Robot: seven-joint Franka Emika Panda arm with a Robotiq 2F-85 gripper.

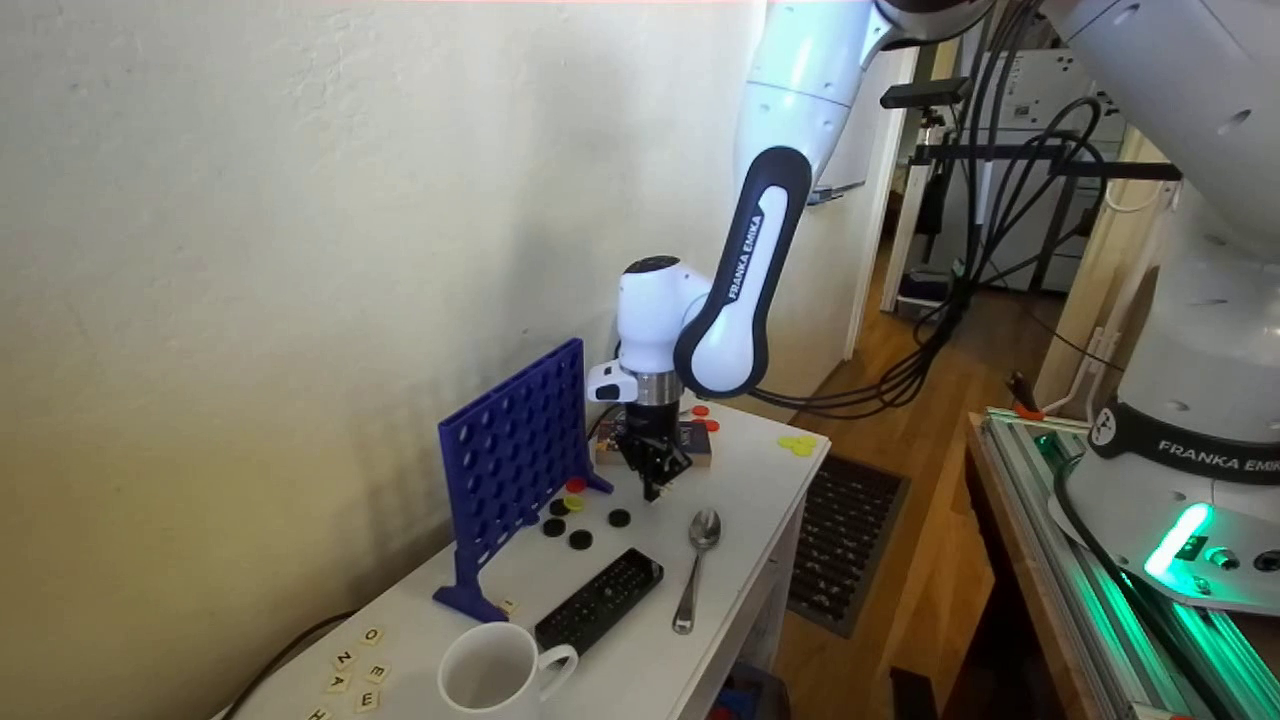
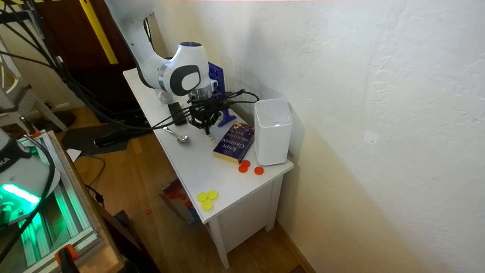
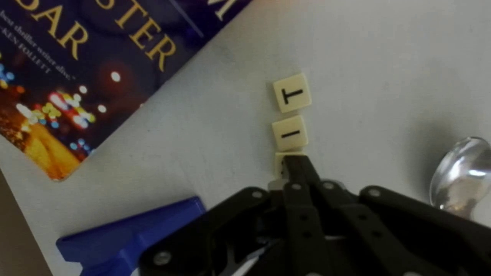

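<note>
Tile T [image 3: 292, 93] is legible only in wrist view.

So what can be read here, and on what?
"FRANKA EMIKA": robot arm
"FRANKA EMIK", cut off: robot base
"JOHN GRISHAM": book
"ROOSTER BAR": book
"best thriller writer alive": book
"KEN FOLLETT": book
"T": top tile
"I": second tile
"O": tile near mug
"A": tile nearby
"E": neighbouring tile
Half hidden: third tile
Too small: remote's buttons, other tiles

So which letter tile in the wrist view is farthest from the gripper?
The T tile, topmost in that view. The I tile lies between it and the gripper, which partly hides the third tile.
</note>
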